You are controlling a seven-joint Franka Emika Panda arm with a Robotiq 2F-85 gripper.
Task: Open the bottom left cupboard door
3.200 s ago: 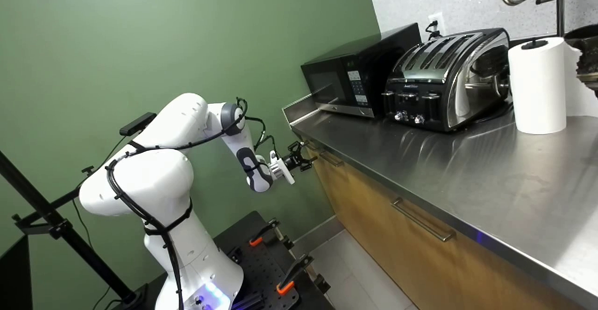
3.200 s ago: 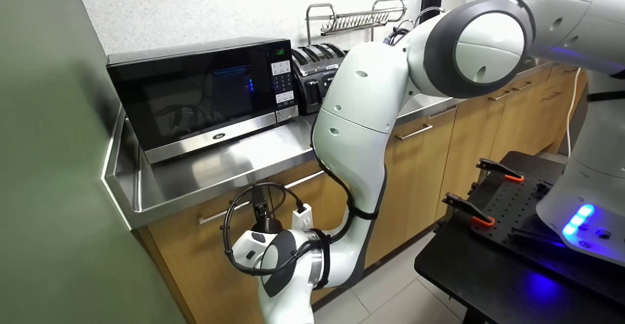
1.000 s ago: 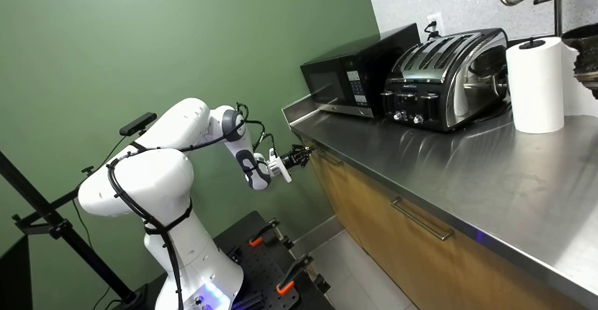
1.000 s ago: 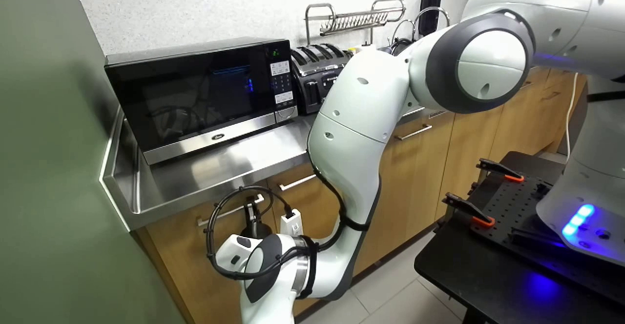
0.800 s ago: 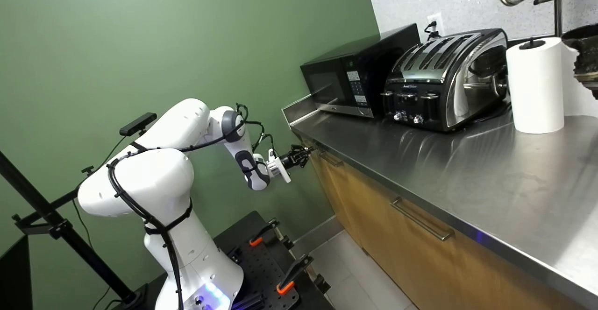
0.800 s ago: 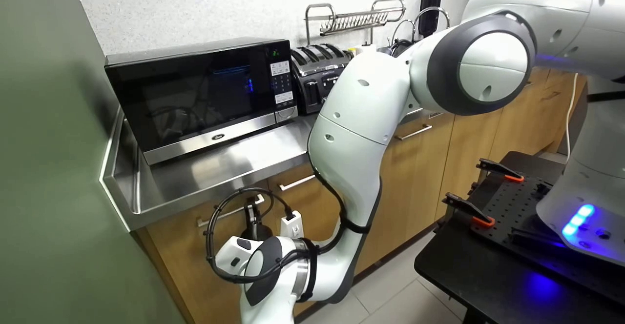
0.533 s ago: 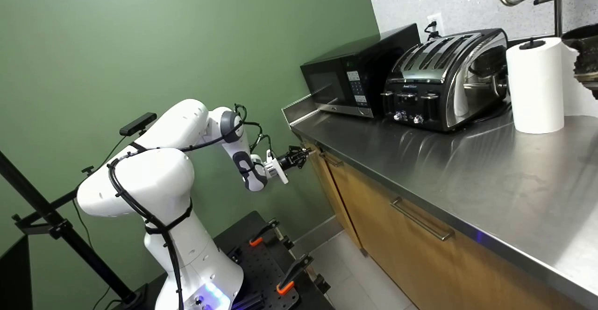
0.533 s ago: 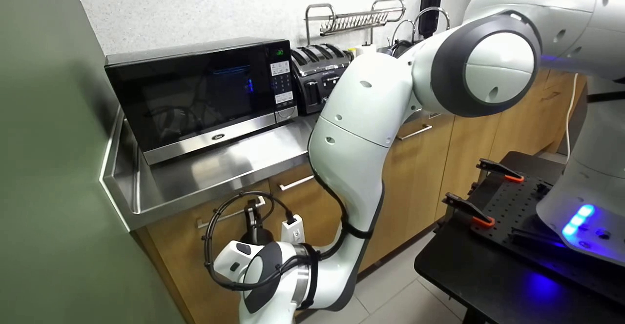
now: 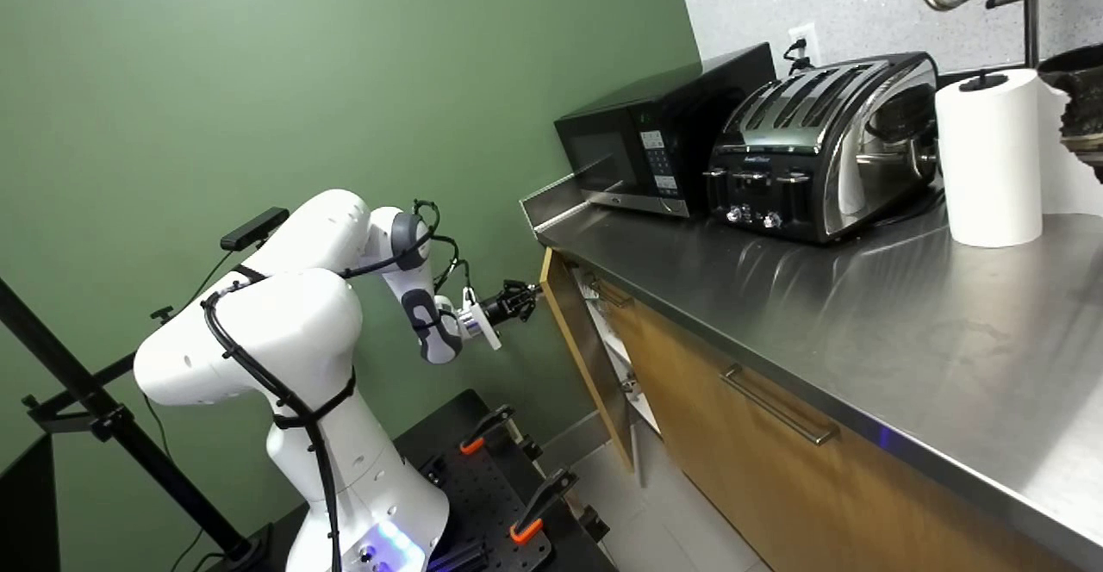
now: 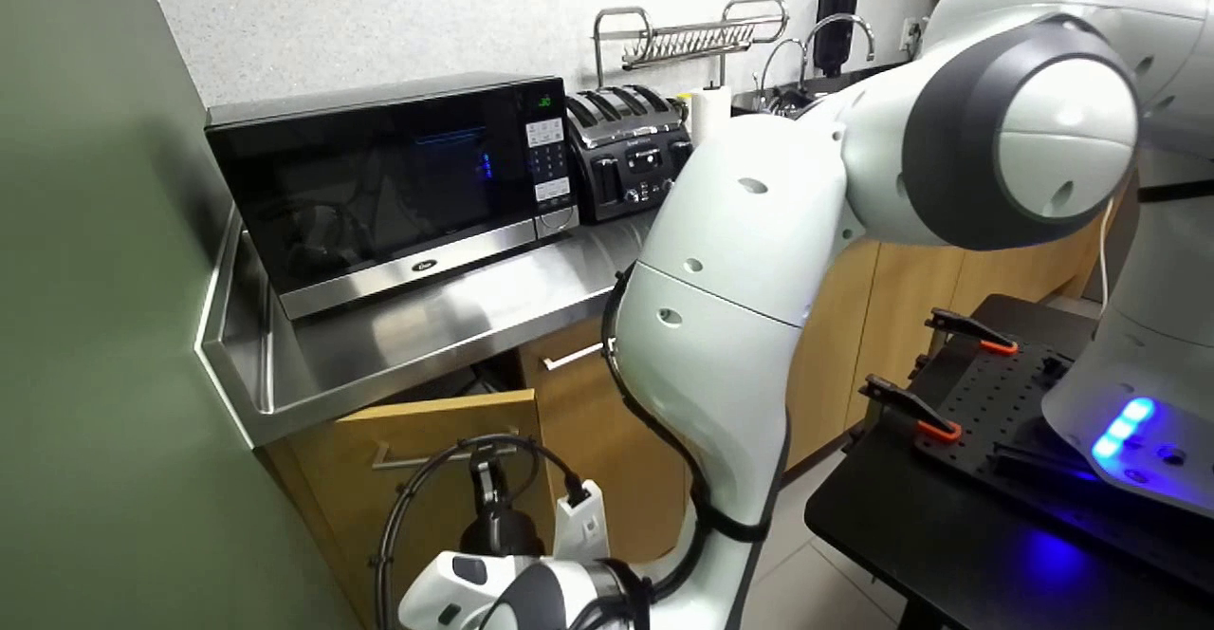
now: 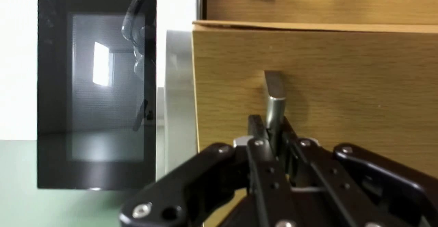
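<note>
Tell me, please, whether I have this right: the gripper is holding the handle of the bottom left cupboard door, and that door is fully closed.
It isn't closed: in both exterior views the bottom left cupboard door stands partly open. The gripper is indeed holding its handle, as the wrist view shows.

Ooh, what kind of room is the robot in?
It looks like a kitchen, though I can't tell whether it's in a home or somewhere else. The clues are a microwave and a toaster sitting next to each other on a metal counter.
</note>
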